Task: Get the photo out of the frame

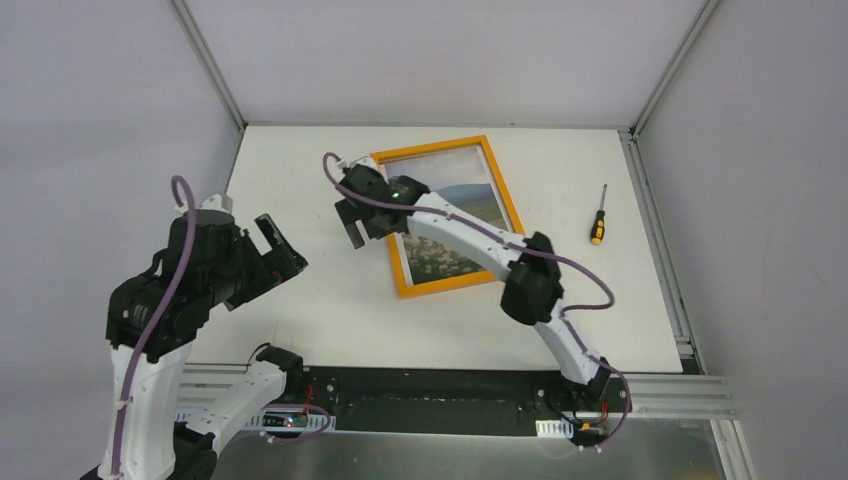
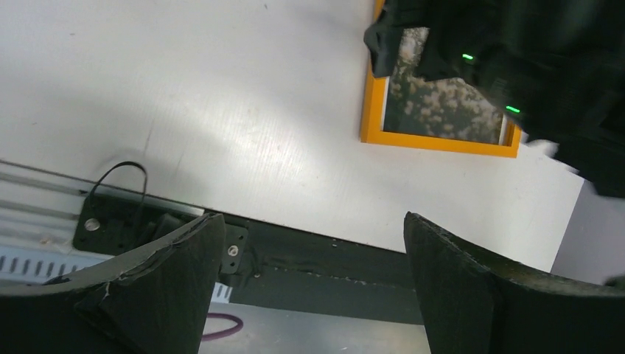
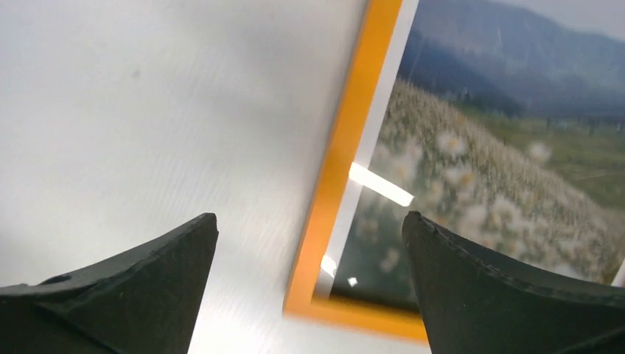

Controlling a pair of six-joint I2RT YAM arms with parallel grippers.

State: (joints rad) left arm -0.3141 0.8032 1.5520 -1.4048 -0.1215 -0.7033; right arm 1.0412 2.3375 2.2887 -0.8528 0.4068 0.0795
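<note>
Presently the orange frame (image 1: pixel 440 287) lies flat on the white table (image 1: pixel 300 330), the photo (image 1: pixel 470 195) inside it, face up. The right gripper (image 1: pixel 362 232) hovers over the frame's left border with its jaws spread. The left gripper (image 1: pixel 285 245), likewise agape, hangs well apart. A screwdriver (image 1: pixel 598 225) lies right of the frame.

The right gripper (image 3: pixel 309 221) is wide open. Its two dark fingers (image 3: pixel 140 287) poke up from the bottom. One is over the white table (image 3: pixel 147 110). The other is over the photo (image 3: pixel 508 162) of blue hills and white flowers. The orange frame (image 3: pixel 346 147) runs up between them. Its corner is near the bottom. Bright light shines on the photo.
</note>
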